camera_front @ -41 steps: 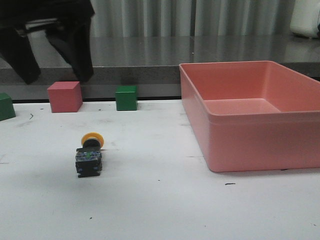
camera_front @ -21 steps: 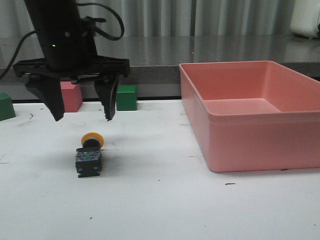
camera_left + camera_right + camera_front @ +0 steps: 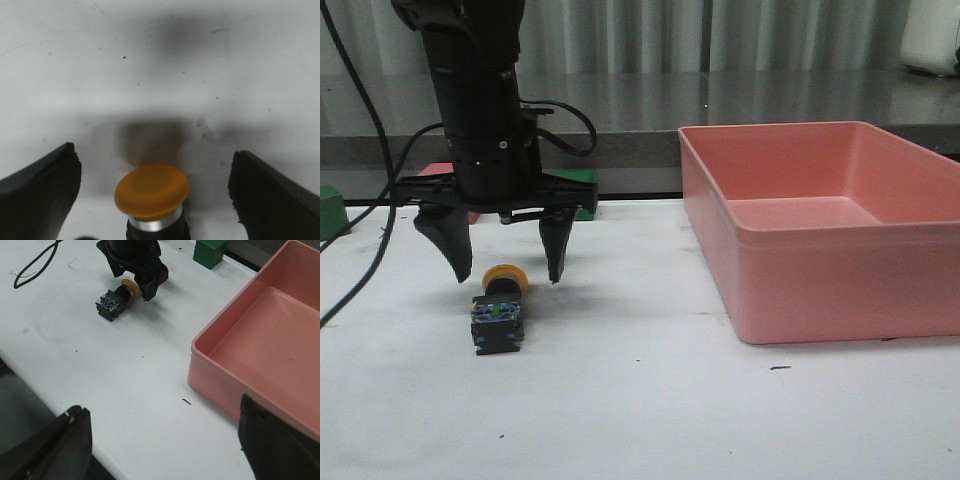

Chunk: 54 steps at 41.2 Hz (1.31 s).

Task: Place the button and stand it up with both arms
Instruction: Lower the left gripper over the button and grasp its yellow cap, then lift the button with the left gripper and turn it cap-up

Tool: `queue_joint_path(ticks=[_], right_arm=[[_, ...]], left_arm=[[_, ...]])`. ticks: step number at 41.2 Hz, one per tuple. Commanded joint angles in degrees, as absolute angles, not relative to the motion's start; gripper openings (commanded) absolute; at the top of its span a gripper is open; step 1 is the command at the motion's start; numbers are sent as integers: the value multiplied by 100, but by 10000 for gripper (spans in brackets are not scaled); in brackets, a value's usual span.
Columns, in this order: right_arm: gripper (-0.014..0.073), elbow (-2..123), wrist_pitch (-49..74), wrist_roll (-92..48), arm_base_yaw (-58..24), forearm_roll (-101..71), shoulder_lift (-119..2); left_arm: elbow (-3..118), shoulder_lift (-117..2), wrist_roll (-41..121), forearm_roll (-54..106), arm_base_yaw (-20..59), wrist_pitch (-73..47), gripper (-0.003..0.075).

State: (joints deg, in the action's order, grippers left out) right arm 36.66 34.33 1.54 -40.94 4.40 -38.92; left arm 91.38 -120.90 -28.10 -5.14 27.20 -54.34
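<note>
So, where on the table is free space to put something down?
Bare table lies along the front edge, and between the button and the pink bin. The bin looks empty too. Around the button it is crowded: the left gripper straddles its cap.

The button (image 3: 498,312) lies on its side on the table (image 3: 650,410), at about ten o'clock from the table's middle, its cap toward twelve and its base toward six. My left gripper (image 3: 507,272) hangs over the cap, one finger at nine o'clock of it, the other at three. The bin (image 3: 825,225) sits well apart at three o'clock of the button. Behind my left arm, at twelve, stand two cubes (image 3: 582,181); a third cube (image 3: 330,210) sits at the table's far-left edge. My right gripper (image 3: 162,445) hovers near the table's front edge, at about four o'clock of the button.
</note>
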Motion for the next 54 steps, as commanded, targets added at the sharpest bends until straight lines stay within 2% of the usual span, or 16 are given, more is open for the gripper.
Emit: queue_joint_path(ticks=[1, 14, 24, 39, 54], right_arm=[[615, 3816, 3044, 136, -4066, 445, -3872], [615, 3816, 3044, 136, -4066, 445, -3872], [615, 3816, 3044, 136, -4066, 445, -3872], [615, 3816, 3044, 136, -4066, 445, -3872], [615, 3816, 3044, 136, -4066, 445, -3872]], left_arm=[[9335, -11865, -2943, -532, 2688, -5366, 586], [9335, -11930, -2943, -431, 2688, -5418, 574], [9335, -11930, -2943, -295, 2688, -5487, 414], [9335, -11930, -2943, -285, 2688, -5656, 280], [9451, -11575, -2291, -505, 2650, -5798, 257]])
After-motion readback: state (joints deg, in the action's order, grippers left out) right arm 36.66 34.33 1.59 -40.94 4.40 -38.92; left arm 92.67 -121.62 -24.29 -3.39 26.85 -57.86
